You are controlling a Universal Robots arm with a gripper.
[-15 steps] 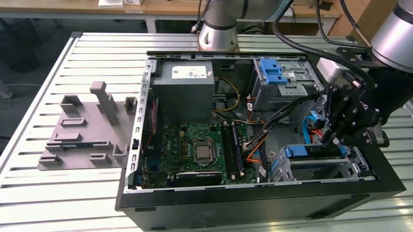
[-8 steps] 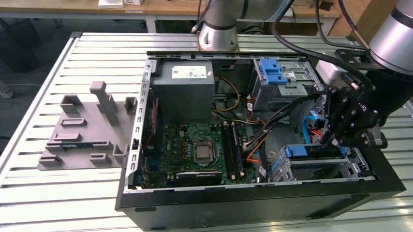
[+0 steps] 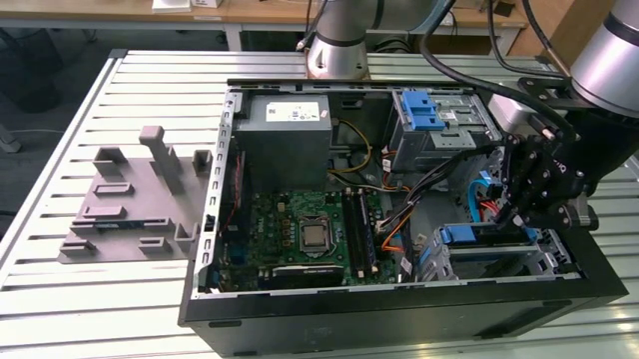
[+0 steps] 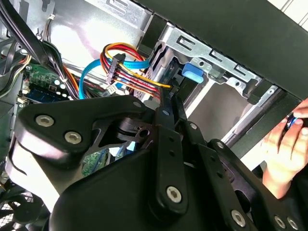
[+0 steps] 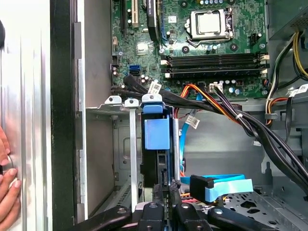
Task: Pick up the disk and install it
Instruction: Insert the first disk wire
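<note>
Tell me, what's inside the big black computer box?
Inside the computer case: a green motherboard, a grey power supply, cables and the disk in its bay. The gripper hides part of the bay.

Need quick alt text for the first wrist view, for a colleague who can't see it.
The gripper sits at the blue-railed disk, which stands upright in the metal drive cage of an open computer case. Motherboard and cable bundles lie beyond.

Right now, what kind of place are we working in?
Probably a robotics lab or test bench: an open computer case lies on a slatted metal table, a grey fixture beside it, desks behind.
</note>
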